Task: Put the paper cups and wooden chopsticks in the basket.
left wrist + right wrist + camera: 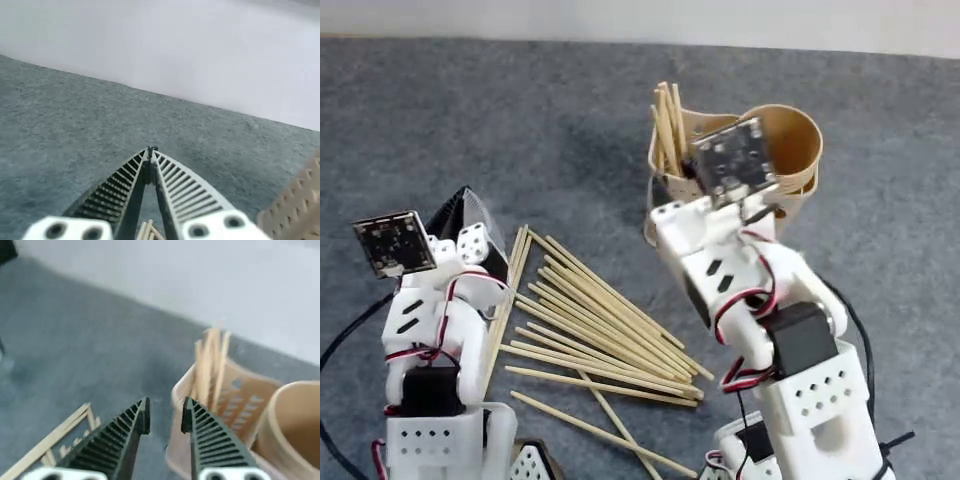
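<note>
Your left gripper (151,151): jaws closed, tips touching. Pale wood ends show in gap near its base; can't tell if gripped. It sits near left, just left of loose chopsticks (590,320).

Loose chopsticks: fanned pile on grey mat (440,110), between your two arms.

Your right gripper (165,414): narrow gap, nothing between jaws, hanging beside near-left wall of basket (668,188).

Basket: far, right of centre. Paper cup (790,140) inside, right part. Upright chopsticks (667,125) stand in its left corner.
</note>
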You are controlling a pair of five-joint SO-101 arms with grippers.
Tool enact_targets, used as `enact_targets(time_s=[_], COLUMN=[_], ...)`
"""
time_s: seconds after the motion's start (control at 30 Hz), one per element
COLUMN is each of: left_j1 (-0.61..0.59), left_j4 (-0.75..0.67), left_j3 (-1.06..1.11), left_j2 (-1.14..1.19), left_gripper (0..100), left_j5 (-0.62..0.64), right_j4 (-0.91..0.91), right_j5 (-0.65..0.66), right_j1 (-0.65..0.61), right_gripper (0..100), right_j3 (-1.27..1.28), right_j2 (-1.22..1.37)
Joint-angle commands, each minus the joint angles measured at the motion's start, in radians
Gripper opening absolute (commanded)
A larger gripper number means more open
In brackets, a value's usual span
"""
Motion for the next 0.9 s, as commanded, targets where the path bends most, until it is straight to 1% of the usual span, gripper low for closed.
enact_targets(time_s=[0.0, 0.23, 0.47, 0.63, 0.73, 0.87], left_j1=[-0.050, -0.054, -0.058, -0.116, -0.120, -0.119], left_j4=[-0.020, -0.020, -0.017, -0.017, -0.017, -0.018], left_j3=[-0.008, -0.008, -0.013, -0.016, -0.018, -0.018], left_j2=[-0.010, -0.010, -0.010, -0.010, -0.010, -0.010], left_gripper=[1, 1, 1, 1, 1, 1], left_j5=[0.006, 0.006, 0.005, 0.006, 0.006, 0.006], right_j4=[0.044, 0.191, 0.236, 0.243, 0.242, 0.232], right_j5=[0.014, 0.014, 0.011, 0.006, 0.006, 0.012], right_j1=[-0.053, -0.127, -0.131, -0.133, -0.136, -0.202], right_gripper=[11.8, 11.8, 11.8, 11.8, 11.8, 11.8], right_j3=[-0.012, -0.010, -0.008, -0.008, -0.008, -0.008], right_j2=[-0.027, 0.051, 0.226, 0.325, 0.394, 0.501])
